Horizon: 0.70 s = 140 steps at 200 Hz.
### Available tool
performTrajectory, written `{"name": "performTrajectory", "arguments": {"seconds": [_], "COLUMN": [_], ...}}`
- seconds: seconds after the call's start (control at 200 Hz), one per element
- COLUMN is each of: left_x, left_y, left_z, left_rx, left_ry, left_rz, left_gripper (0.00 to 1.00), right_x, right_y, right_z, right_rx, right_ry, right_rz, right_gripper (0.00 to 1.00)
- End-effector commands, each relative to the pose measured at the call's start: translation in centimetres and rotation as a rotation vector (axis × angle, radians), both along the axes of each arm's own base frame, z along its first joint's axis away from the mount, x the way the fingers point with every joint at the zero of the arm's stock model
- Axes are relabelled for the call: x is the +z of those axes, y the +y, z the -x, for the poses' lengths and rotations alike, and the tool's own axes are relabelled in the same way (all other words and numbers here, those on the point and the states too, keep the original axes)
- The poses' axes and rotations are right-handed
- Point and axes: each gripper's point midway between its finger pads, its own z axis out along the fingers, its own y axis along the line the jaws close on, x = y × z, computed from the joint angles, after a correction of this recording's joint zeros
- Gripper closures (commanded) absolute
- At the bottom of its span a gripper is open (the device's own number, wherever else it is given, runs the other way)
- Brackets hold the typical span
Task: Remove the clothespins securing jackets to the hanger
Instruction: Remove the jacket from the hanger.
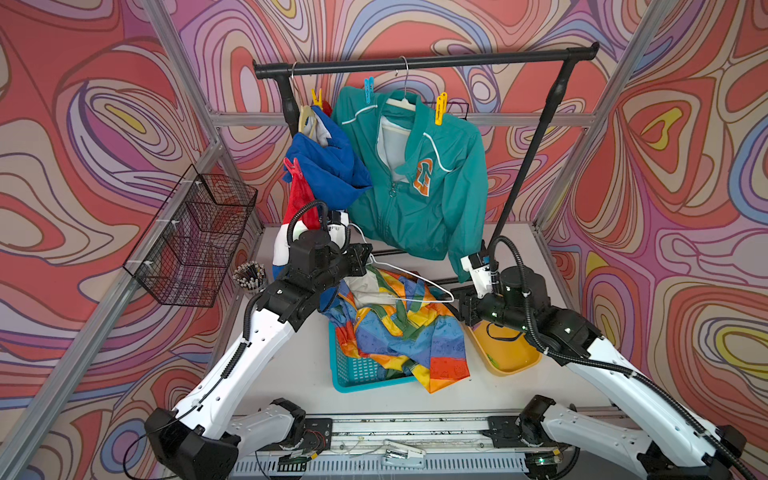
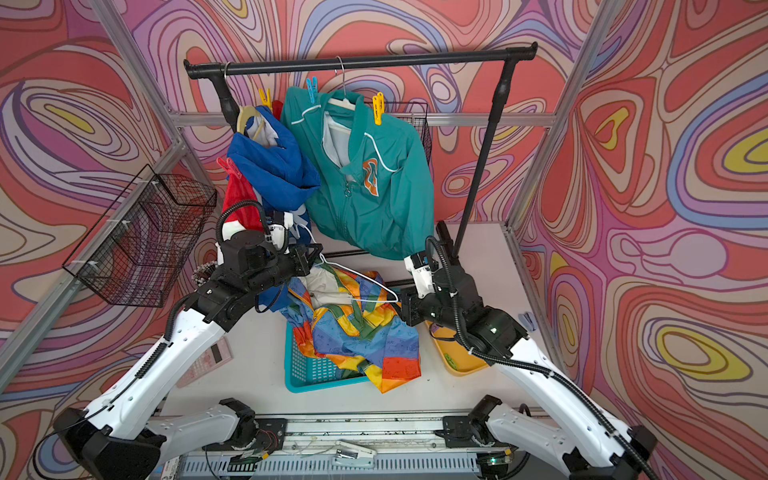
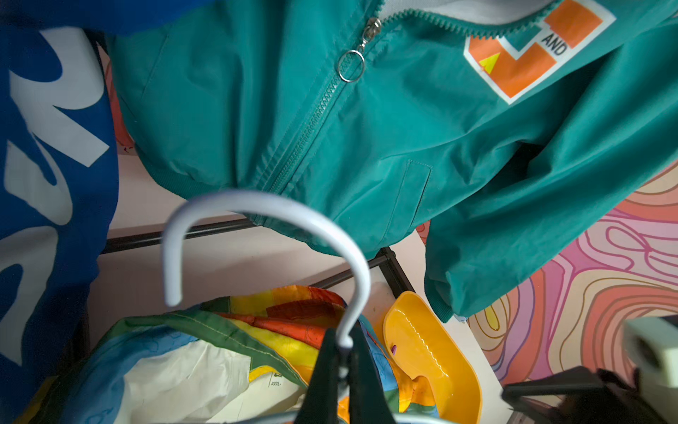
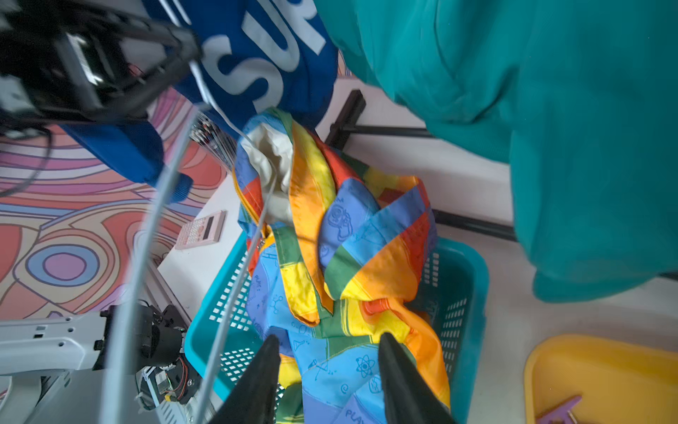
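Left claw (image 3: pixel 342 347): clenched on the neck of the white wire hanger (image 1: pixel 415 277), just below its hook. The hanger is held tilted above the teal basket (image 1: pixel 357 374).
Right claw (image 4: pixel 329 343): released, with its two fingers apart and nothing between them. It hovers over the rainbow jacket (image 1: pixel 395 332), and the hanger's wire runs just beside one finger.
Rainbow jacket: crumpled in the teal basket, spilling over the near rim onto the surface (image 1: pixel 307 376). The hanger's wire lies across it. Whether the wire passes through the collar is hard to tell.
Teal jacket (image 1: pixel 436 199): hangs from the black rail (image 1: pixel 415 64) on its own hanger, zip partly down. A blue clothespin (image 1: pixel 368 89) grips one shoulder and a yellow shoulder clothespin (image 1: pixel 440 109) grips the other.
Blue jacket (image 1: pixel 332 162): hangs bunched near the rail's end, touching the teal jacket. A yellow top clothespin (image 1: pixel 317 97) sits at its upper edge. A red clothespin (image 1: pixel 293 166) is clipped lower down, where the blue cloth meets the red.
Yellow tray (image 1: pixel 509 353): on the surface just beside the basket, partly under the right arm. It holds a few small coloured pieces, possibly pegs, too small to name.
Wire basket (image 1: pixel 195 237): fixed to the frame, well apart from the jackets.
Pink calculator (image 2: pixel 212 361): flat on the surface under the left arm.
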Motion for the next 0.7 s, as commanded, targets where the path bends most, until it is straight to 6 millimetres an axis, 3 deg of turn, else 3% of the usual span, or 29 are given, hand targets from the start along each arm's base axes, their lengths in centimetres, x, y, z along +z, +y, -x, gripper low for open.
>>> {"name": "performTrajectory", "arguments": {"seconds": [0.0,0.165,0.431,0.696], "left_x": [1.0,1.4,1.6,2.0], "left_y": [0.0,-0.7,-1.2,-1.6], "left_z": [-0.7,-0.6,-0.5,-0.2], "left_rx": [0.023,0.014,0.005,-0.004], "left_ry": [-0.051,-0.073,-0.084,-0.093], "left_rz": [-0.026,-0.044,-0.057,-0.052], "left_gripper": [1.00,1.00,1.00,1.00], "right_x": [0.8,2.2,1.7,0.2], "right_y": [-1.8,-1.3,-0.1,2.0], "right_z": [2.2,3.6,3.0,1.5], "right_rx": [0.034,0.098,0.131,0.167], "right_ry": [-0.018,-0.016,0.010,0.040], "right_rz": [0.090,0.049,0.046,0.036], "right_gripper": [0.55,0.57,0.62,0.83]}}
